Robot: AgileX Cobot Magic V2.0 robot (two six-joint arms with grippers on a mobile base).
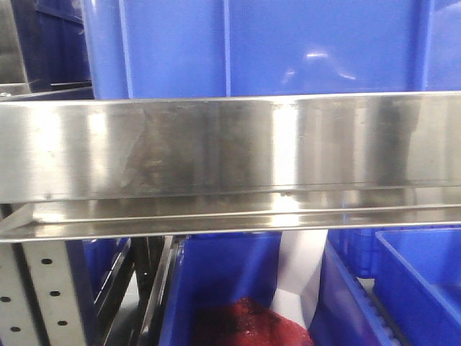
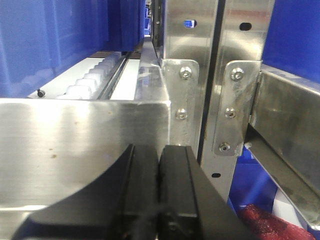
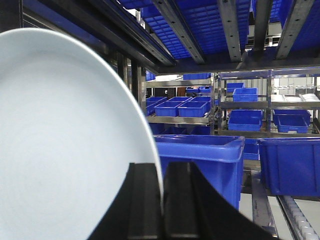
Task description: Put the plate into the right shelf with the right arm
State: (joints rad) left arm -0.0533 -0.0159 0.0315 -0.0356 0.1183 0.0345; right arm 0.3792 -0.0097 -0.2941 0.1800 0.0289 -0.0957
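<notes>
While the black right gripper pinches the rim of the glossy white round plate beside a large blue plastic bin, the black left gripper sits pressed together, facing the brushed stainless-steel shelf.

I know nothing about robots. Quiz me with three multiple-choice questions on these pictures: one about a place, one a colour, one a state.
1. Where is the plate? A) between the right fingers B) flat on a table C) on the floor
2. What colour are the bins? A) green B) blue C) yellow
3. How are the left fingers? A) wide open B) holding a cup C) shut, empty
Answers: 1 A, its rim is pinched there; 2 B, every one shows blue; 3 C, they meet with nothing between.
</notes>
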